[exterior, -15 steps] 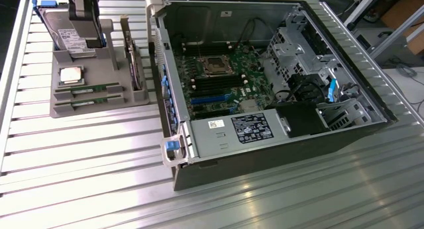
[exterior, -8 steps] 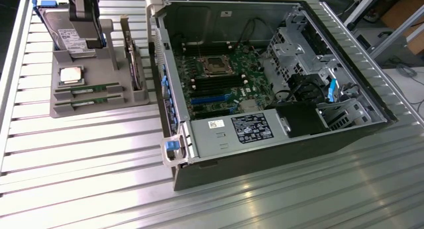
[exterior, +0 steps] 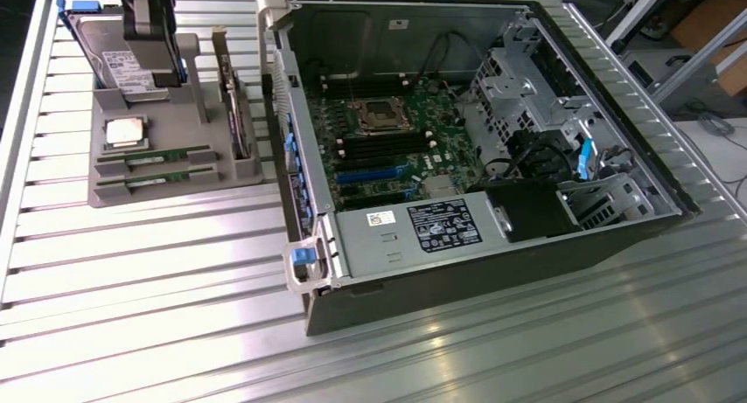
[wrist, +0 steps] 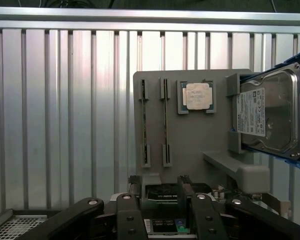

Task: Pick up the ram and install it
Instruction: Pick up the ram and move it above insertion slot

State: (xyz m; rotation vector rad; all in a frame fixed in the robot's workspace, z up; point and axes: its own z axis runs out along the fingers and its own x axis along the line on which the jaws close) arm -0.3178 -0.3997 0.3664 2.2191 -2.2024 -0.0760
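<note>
Well, the hand (wrist: pixel 159 181) is partly open, its two dark fingers (wrist: pixel 135 186) apart and clamping nothing. In the wrist view it hangs above the near end of a grey holder (wrist: pixel 190 140), and a dark, labelled part lies under the gap between the fingers; what that part is I cannot tell.

In the exterior view the holder sits on the ribbed metal counter (exterior: pixel 140 281) at the upper left of the frame. Both ram sticks stand on edge in slots at its lower end, side by side and parallel: the upper ram stick (exterior: pixel 156 158) and, just below it, the lower ram stick (exterior: pixel 156 181). Each is a thin green strip with a pale label. Neither is touched by the hand, which is well apart from them.

Just above the sticks rests a square silver processor (exterior: pixel 125 133). A hard drive (exterior: pixel 117 58) with a white label stands propped at the holder's top end, and a thin card (exterior: pixel 240 114) stands on edge along its right side.

At the centre of the frame, an open computer case (exterior: pixel 467 281) lies on the counter, its motherboard (exterior: pixel 408 163) exposed. Long black memory slots (exterior: pixel 373 147) run across the board below the bare processor socket (exterior: pixel 382 114). A power supply (exterior: pixel 421 232) with a dark label fills the case's lower edge.
</note>
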